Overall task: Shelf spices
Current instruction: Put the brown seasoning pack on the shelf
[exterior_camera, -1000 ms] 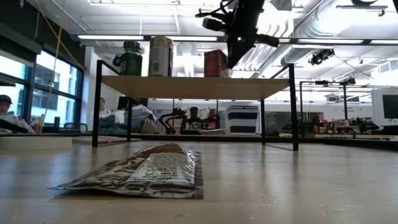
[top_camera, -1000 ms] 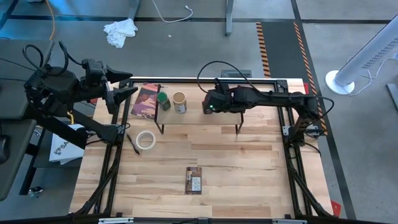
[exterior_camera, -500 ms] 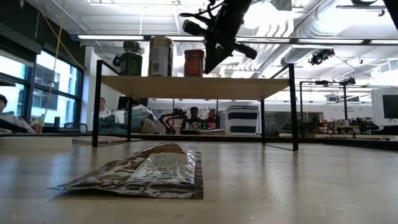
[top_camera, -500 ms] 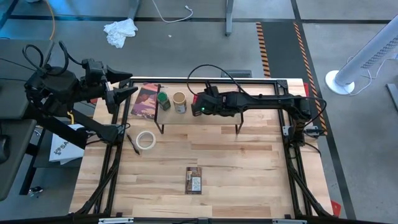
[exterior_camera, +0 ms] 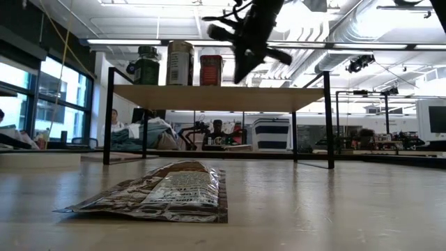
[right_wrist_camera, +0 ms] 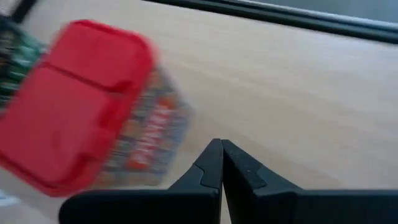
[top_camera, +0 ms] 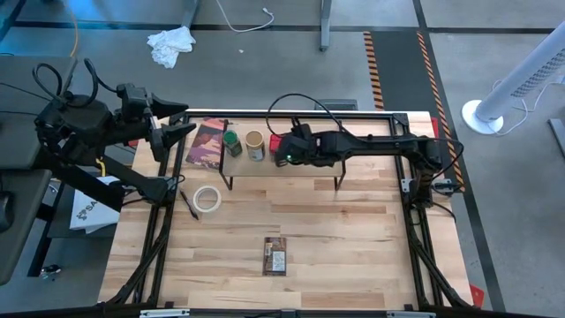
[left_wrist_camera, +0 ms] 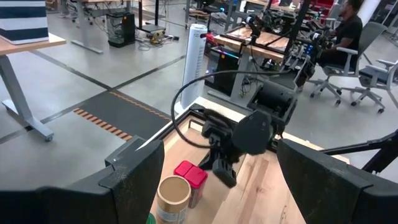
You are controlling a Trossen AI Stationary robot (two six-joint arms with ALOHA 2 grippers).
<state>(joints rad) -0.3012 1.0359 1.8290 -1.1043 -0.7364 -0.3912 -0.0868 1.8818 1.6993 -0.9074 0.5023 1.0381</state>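
Atop the shelf (top_camera: 282,161), toward the 11 o'clock part of the bench (top_camera: 353,230), three spice containers stand in a row: the green-lidded jar (top_camera: 232,141), the tan-lidded jar (top_camera: 255,143) beside it, and the red tin (top_camera: 275,144) next in line. The right jaws (top_camera: 284,157) are clenched on nothing and sit just at 3 o'clock of the red tin; in the right wrist view the shut fingertips (right_wrist_camera: 219,163) point at bare board beside the tin (right_wrist_camera: 87,102), apart from it. The left jaws (top_camera: 181,122) are released and empty, parked off the 9 o'clock edge of the bench. The flat orange-brown packet (top_camera: 275,255) lies on the bench toward 6 o'clock, well apart from the shelf. Judged status: three of four spices are shelved; the packet remains to be fetched and placed. The maroon packet (top_camera: 206,144) and tape roll (top_camera: 207,199) lie at 9 o'clock of the shelf.
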